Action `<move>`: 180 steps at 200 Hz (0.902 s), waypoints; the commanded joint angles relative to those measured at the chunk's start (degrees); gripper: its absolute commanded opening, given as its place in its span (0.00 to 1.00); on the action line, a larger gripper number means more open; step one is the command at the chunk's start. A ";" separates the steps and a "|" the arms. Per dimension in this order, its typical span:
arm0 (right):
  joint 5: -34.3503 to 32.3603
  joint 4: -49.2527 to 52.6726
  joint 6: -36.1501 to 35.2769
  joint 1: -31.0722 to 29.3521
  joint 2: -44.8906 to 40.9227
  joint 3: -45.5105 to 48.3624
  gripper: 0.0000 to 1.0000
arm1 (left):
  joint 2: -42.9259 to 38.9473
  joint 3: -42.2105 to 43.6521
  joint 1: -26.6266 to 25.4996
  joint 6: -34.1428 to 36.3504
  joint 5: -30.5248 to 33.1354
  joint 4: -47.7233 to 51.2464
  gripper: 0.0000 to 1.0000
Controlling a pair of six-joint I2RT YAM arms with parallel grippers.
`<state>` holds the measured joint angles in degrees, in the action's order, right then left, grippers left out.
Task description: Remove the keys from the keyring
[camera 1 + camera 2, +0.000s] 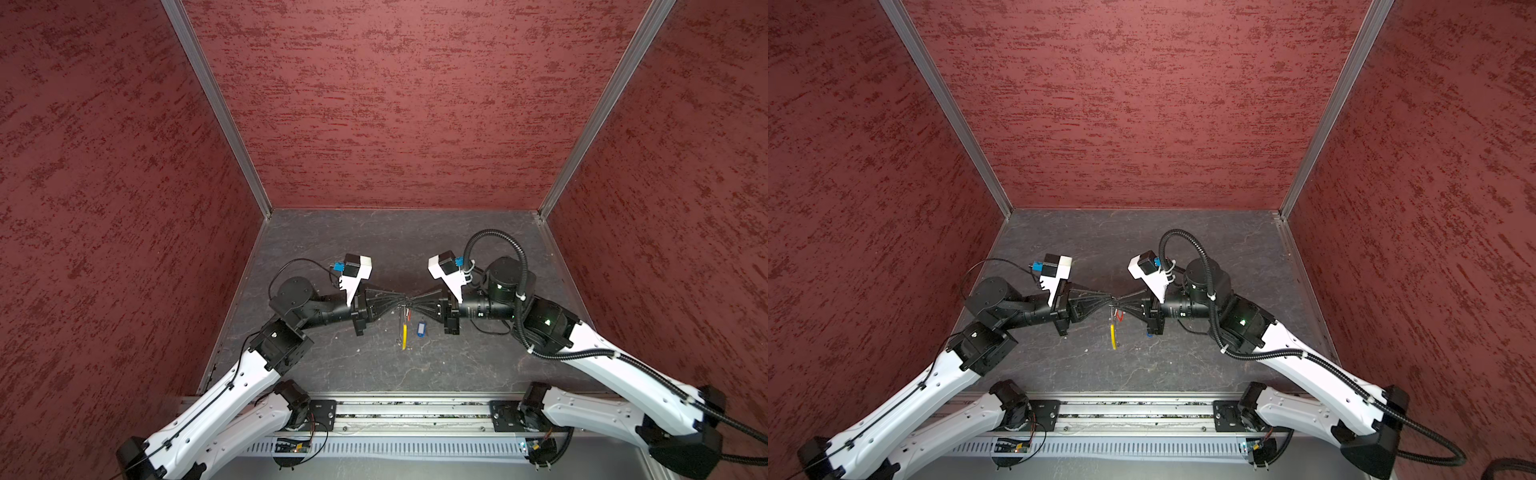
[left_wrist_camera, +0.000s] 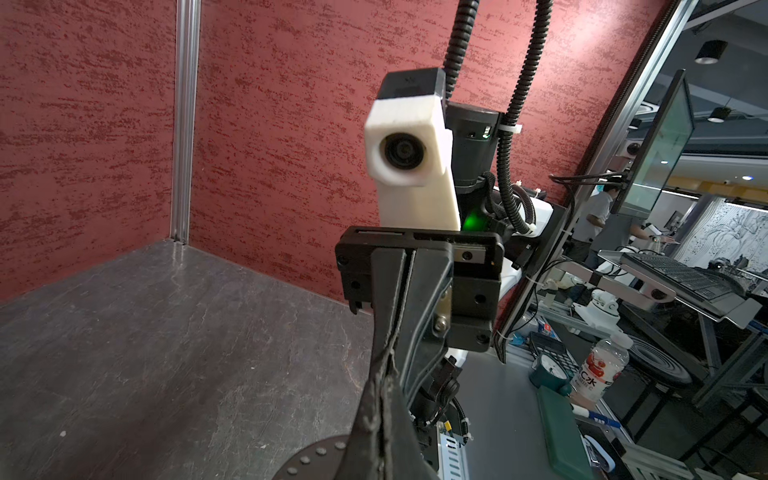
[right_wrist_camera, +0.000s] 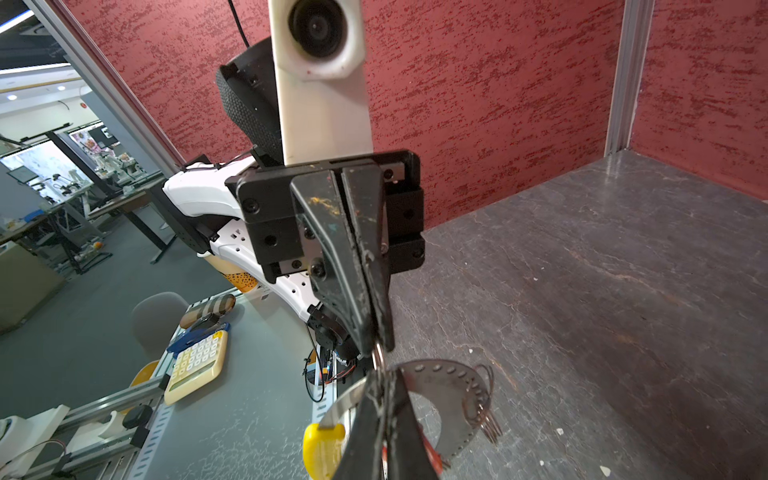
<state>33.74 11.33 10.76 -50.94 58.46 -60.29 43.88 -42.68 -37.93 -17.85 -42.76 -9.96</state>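
Mid-removal of red key point(image 1: 1120, 316), seemingly. Clamped on a small ring point(image 3: 377, 357) with left claw point(image 3: 376, 347), pinching keyring point(image 3: 322, 446), dangling beneath, with right claw point(image 3: 382, 384) (blue key point(image 1: 421, 328) down on surface point(image 1: 332, 365)). Next: tease ring off gently.

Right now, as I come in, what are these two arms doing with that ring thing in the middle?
The left gripper and the right gripper meet tip to tip above the table. Both are shut on the keyring, which hangs between them with its yellow segment down. A red-tagged key seems to hang on it just below the tips. The blue-tagged key appears to lie on the table beside it, off the ring.
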 commanded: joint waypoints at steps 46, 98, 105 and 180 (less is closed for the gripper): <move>-5.05 -14.09 0.05 -0.57 -7.18 7.60 0.50 | -3.70 4.16 1.63 -3.29 0.17 -12.90 0.00; -1.64 -18.83 0.27 -1.61 -5.91 11.03 0.53 | -4.33 5.05 1.55 -4.72 2.01 -16.90 0.00; -1.59 -19.34 0.24 -1.79 -5.56 11.10 0.54 | -4.20 5.01 1.55 -4.92 1.89 -16.92 0.00; -5.27 -20.65 -2.54 -4.52 -3.94 9.95 0.56 | -3.69 5.01 0.67 -5.14 2.69 -16.87 0.00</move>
<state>30.20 -6.50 10.31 -54.65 54.83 -49.34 40.12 -38.02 -36.73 -22.68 -40.10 -24.64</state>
